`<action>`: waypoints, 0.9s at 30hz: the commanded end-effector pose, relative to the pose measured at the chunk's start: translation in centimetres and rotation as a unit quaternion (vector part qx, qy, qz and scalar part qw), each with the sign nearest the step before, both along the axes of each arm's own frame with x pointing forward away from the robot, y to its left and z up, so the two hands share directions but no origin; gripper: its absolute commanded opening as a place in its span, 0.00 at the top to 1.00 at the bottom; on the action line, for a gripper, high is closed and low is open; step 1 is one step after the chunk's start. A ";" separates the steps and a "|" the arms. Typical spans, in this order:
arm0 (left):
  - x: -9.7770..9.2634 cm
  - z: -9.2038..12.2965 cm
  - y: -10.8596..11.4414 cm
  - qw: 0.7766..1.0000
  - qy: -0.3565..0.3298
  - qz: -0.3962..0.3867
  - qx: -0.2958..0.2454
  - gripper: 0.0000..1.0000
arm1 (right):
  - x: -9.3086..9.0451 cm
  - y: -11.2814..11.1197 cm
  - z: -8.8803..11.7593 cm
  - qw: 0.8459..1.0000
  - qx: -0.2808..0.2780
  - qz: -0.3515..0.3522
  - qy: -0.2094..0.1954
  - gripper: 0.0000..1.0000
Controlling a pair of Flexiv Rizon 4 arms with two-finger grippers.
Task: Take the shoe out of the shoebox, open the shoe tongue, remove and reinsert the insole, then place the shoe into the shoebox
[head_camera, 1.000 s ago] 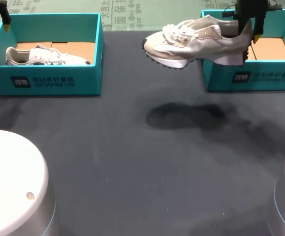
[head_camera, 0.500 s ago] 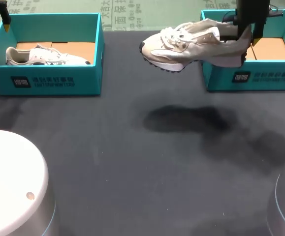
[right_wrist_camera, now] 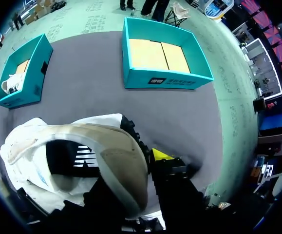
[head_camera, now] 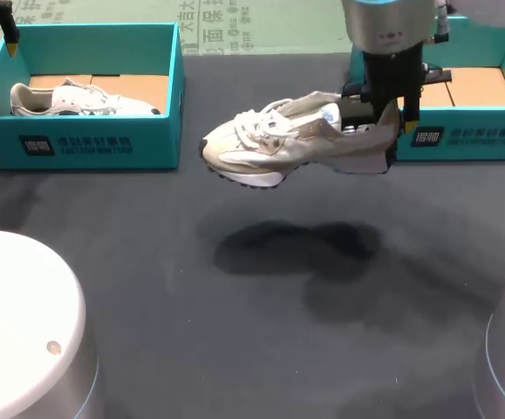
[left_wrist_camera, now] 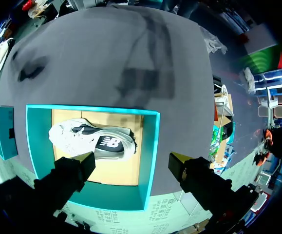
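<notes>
At the upper left of the head view my left jaws are hanging wide open above the left shoebox (head_camera: 86,144), touching nothing, and the other shoe (head_camera: 78,98) is lying inside that box. Toward the middle, the shoe (head_camera: 287,144) is hanging in the air over the tabletop (head_camera: 235,349), clear of its box, toe pointing to the frame's left and sole facing down. My right jaws are gripping it by the heel collar; as far as I can tell one finger is sitting inside the opening, and the other finger (right_wrist_camera: 162,156) is pressing the outside of the heel. The right shoebox (head_camera: 466,140) is standing at the upper right, just behind that grip. I am judging the step in hand to be the set-down. Since the whole shoe is hanging off a soft collar, I am thinking a firm pinch and a slow, level descent are called for, landing the sole flat mid-tabletop between the boxes where my left arm can reach, and letting go only once the sole is bearing.
</notes>
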State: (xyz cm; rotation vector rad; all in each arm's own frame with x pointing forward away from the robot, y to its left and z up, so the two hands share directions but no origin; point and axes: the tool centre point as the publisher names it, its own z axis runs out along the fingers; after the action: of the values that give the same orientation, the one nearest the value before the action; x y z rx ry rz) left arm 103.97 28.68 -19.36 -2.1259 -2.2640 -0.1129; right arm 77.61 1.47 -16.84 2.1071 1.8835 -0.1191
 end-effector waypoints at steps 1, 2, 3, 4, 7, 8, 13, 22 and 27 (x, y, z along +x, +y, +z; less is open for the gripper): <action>-0.1 0.0 0.0 1.000 -0.001 0.000 0.001 0.00 | 0.2 1.5 -1.5 1.000 -0.003 -0.001 0.001 1.00; -0.1 0.0 0.0 1.000 -0.001 0.000 0.001 0.00 | 0.2 1.5 -1.5 1.000 -0.003 -0.001 0.001 1.00; -0.1 0.0 0.0 1.000 -0.001 0.000 0.001 0.00 | 0.2 1.5 -1.5 1.000 -0.003 -0.001 0.001 1.00; -0.1 0.0 0.0 1.000 -0.001 0.000 0.001 0.00 | 0.2 1.5 -1.5 1.000 -0.003 -0.001 0.001 1.00; -0.1 0.0 0.0 1.000 -0.001 0.000 0.001 0.00 | 0.2 1.5 -1.5 1.000 -0.003 -0.001 0.001 1.00; -0.1 0.0 0.0 1.000 -0.001 0.000 0.001 0.00 | 0.2 1.5 -1.5 1.000 -0.003 -0.001 0.001 1.00; -0.1 0.0 0.0 1.000 -0.001 0.000 0.001 0.00 | 0.2 1.5 -1.5 1.000 -0.003 -0.001 0.001 1.00; -0.1 0.0 0.0 1.000 -0.001 0.000 0.001 0.00 | -2.0 4.6 -6.0 1.000 -0.018 0.001 0.008 1.00; -0.1 0.0 0.0 1.000 -0.001 0.000 0.001 0.00 | -3.3 5.7 -7.7 1.000 -0.013 -0.001 0.006 1.00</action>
State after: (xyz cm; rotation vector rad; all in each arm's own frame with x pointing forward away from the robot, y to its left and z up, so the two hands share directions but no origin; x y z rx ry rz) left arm 103.97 28.67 -19.36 -2.1259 -2.2641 -0.1129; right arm 74.58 6.24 -23.47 2.0938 1.8896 -0.1551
